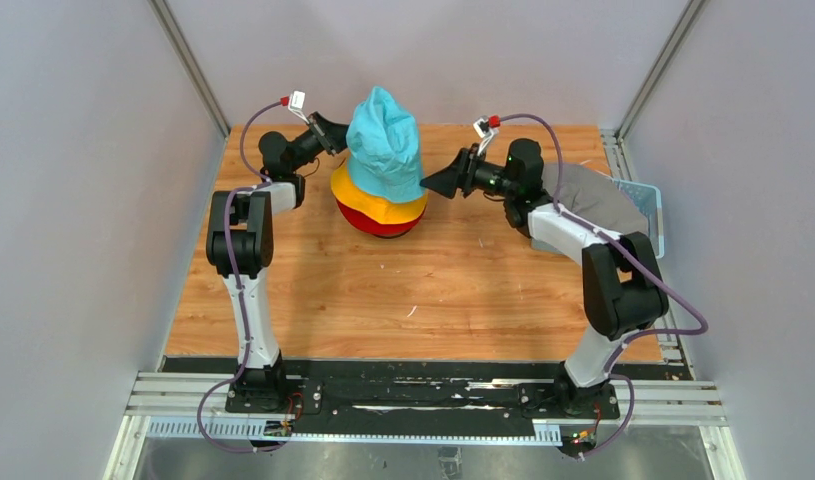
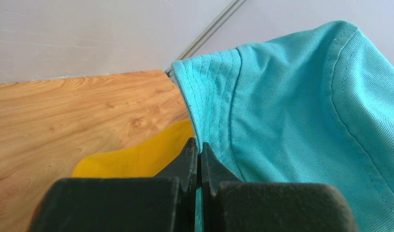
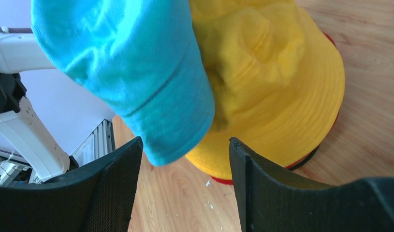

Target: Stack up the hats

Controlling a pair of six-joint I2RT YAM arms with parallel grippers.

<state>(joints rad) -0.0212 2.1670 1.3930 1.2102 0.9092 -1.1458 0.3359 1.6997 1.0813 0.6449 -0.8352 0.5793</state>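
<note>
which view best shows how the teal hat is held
Left wrist: left gripper shut on the teal hat brim, close up. Top external shows the whole hat over the yellow hat; right wrist only its hanging side.

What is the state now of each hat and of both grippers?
teal hat: held by its brim, crumpled, draped over the yellow hat
yellow hat: resting on the red hat
red hat: resting on a black hat
grey hat: lying on the basket, unstacked
left gripper: shut on the teal hat's brim
right gripper: open, empty
</note>
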